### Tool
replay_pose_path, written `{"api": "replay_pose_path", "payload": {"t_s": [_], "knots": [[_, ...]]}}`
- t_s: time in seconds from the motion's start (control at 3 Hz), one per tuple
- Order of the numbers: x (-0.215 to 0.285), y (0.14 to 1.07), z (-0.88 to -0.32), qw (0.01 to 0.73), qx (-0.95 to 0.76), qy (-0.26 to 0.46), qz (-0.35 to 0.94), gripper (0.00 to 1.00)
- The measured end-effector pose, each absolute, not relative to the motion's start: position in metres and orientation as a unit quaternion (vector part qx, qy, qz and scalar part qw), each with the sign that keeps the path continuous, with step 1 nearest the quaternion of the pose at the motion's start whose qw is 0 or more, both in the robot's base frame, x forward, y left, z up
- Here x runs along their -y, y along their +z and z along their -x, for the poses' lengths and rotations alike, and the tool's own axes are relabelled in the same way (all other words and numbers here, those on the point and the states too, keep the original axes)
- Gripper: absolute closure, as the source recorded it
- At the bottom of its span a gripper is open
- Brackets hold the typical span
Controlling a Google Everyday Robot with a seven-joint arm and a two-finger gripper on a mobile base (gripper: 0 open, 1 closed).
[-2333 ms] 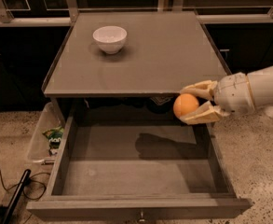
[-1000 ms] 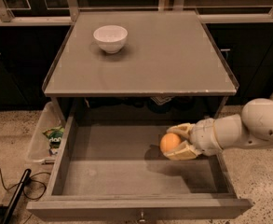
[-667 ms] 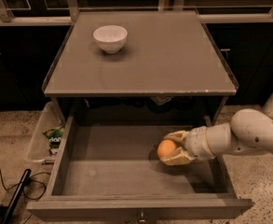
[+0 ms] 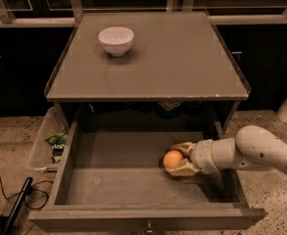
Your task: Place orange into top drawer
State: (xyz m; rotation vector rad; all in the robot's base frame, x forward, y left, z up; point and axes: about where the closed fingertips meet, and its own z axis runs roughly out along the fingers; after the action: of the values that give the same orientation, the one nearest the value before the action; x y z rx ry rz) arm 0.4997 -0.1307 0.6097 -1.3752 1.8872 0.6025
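Note:
The orange is a small round fruit low inside the open top drawer, right of its middle, at or just above the grey bottom. My gripper reaches in from the right over the drawer's right wall. Its cream fingers sit on either side of the orange and are closed around it. The drawer is pulled fully out, with a small knob on its front panel.
A white bowl stands on the grey cabinet top at the back left. A clear plastic bin with small items sits on the floor left of the drawer. A black cable lies at the lower left.
My gripper has carried the orange down from beside the cabinet top's front right edge into the drawer, and moved it a little left and lower to the bottom.

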Motion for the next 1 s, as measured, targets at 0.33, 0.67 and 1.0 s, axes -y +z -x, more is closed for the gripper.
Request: {"api": "replay_pose_path", "payload": {"t_s": [0.33,0.67,1.0], "knots": [[0.1306,0.6095,-0.5004,0.358,-0.731,0.233,0.532,0.81],[0.1306,0.6095,-0.5003,0.358,-0.731,0.233,0.532,0.58],[0.1305,0.6095,-0.5003,0.358,-0.731,0.233,0.532,0.35]]}}
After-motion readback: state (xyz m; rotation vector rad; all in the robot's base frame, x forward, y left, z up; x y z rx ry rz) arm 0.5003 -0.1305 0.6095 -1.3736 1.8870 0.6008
